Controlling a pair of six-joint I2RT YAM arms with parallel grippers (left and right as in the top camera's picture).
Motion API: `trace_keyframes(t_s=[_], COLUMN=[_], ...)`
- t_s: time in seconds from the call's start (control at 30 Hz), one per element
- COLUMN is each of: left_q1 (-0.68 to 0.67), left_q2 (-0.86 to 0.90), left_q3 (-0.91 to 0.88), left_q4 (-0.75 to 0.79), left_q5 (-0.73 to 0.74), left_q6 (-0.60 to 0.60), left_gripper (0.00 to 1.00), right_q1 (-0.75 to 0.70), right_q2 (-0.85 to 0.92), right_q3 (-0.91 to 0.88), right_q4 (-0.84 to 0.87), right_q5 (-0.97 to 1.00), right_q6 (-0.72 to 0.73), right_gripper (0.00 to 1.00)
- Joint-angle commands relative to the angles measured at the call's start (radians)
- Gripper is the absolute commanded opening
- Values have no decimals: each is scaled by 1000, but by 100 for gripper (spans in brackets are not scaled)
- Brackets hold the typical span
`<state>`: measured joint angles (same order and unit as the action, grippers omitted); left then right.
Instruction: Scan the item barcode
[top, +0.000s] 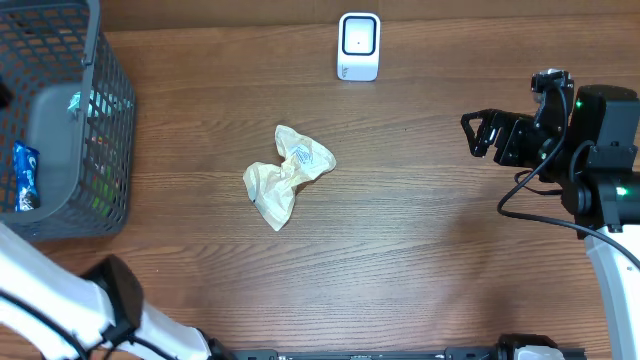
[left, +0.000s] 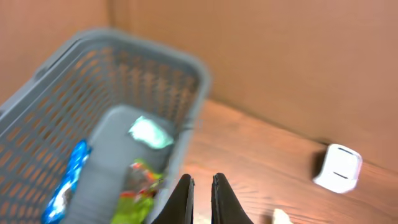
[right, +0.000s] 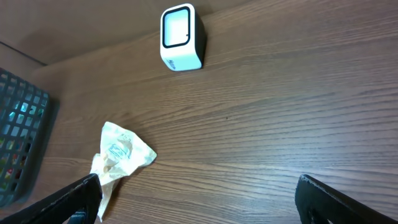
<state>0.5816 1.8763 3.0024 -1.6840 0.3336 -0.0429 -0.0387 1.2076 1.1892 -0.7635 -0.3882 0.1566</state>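
The cream wrapper (top: 288, 172) lies crumpled on the table (top: 420, 250), well apart from the white scanner (top: 359, 46) — its bluish print is too small to read. The left claw (left: 202, 196) is closed and empty, facing the grey basket (top: 110, 130). The right claw (right: 196, 186) stands wide — it holds nothing.

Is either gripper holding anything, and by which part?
Nothing is held. The left gripper is shut on nothing, the right gripper is open and empty; the crumpled wrapper lies untouched on the table.
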Motion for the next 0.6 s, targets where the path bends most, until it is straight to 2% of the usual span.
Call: trace_keyframes(t_s=[0.0,0.17,0.23,0.4,0.5,0.57], left_q1=[-105,-185,-184,-183,-183,-182], left_q2=[10,6,6,7,8,13], left_q3=[-31,-45,-51,-56,-56,-56], left_q4=[-6,-6,-6,-6,-6,-6], left_q5=[8,-74,-75,-87,-150,-200], left_q6=[-5,-10,-17,-13,-12,-12], left_gripper=[4,4,8,42,56,72], right_q1=[-2,-2,-2,-2,-2,-2], right_q2=[1,1,1,1,1,1], right_q3=[23,23,23,23,23,23], right_q4=[1,-2,-2,-9,-9,-9], right_q5=[1,1,1,-2,-10,-10], right_q6=[1,1,1,1,1,1], right_gripper=[100,100,100,100,100,100])
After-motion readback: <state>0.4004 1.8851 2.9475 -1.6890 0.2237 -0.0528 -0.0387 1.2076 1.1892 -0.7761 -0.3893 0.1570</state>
